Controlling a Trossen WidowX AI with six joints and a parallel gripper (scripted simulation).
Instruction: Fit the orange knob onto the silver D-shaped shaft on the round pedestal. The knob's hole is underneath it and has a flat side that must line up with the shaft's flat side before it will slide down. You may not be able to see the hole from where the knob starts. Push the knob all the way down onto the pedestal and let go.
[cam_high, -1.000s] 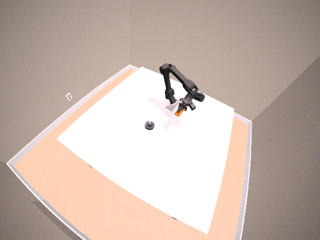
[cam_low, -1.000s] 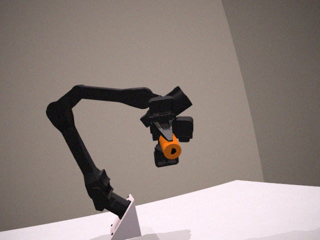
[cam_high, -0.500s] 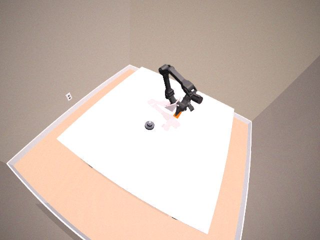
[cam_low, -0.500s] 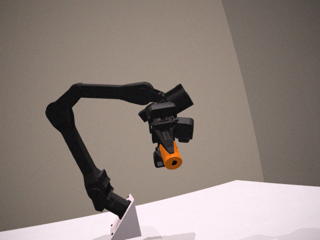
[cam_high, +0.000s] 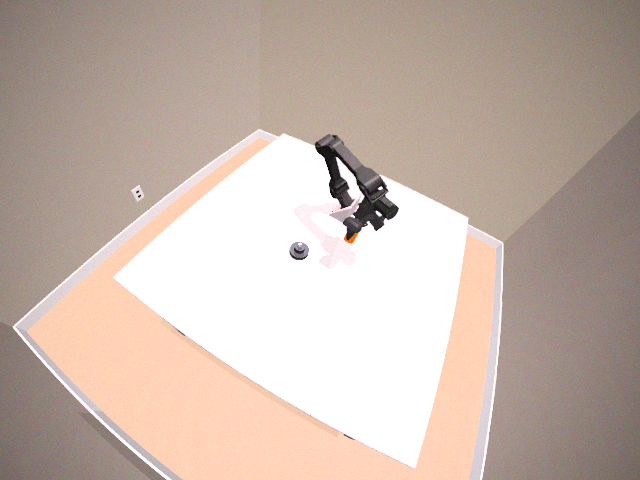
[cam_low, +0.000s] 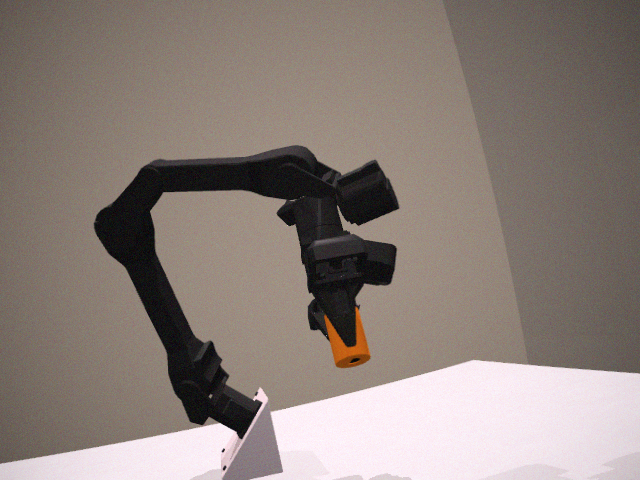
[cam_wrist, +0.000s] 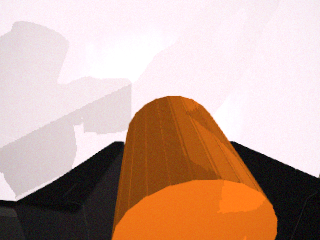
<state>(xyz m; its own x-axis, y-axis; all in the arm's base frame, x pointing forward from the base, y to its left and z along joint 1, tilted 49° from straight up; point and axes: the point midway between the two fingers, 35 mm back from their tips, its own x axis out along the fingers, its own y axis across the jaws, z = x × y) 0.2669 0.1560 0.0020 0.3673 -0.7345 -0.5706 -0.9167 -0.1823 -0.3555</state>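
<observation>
The orange knob (cam_high: 351, 238) (cam_low: 349, 353) (cam_wrist: 175, 145) is held in the air above the table. My gripper (cam_high: 352, 235) (cam_low: 343, 335) (cam_wrist: 174, 151) is shut on its sides. In the exterior view the knob points mostly downward with a slight tilt, and the dark hole shows in its lower end. The flat side of the hole is too small to make out. The round dark pedestal (cam_high: 294, 254) stands on the table to the left of the gripper in the top view. The small silver shaft (cam_high: 299, 244) stands up at its centre; its flat side cannot be made out. The pedestal is not in the wrist view.
The white table top (cam_high: 310, 320) (cam_low: 465, 408) lies under the arm. The arm's light wedge-shaped base (cam_low: 261, 444) stands on it, behind the gripper in the top view. Shadows of the arm fall on the table, also in the wrist view.
</observation>
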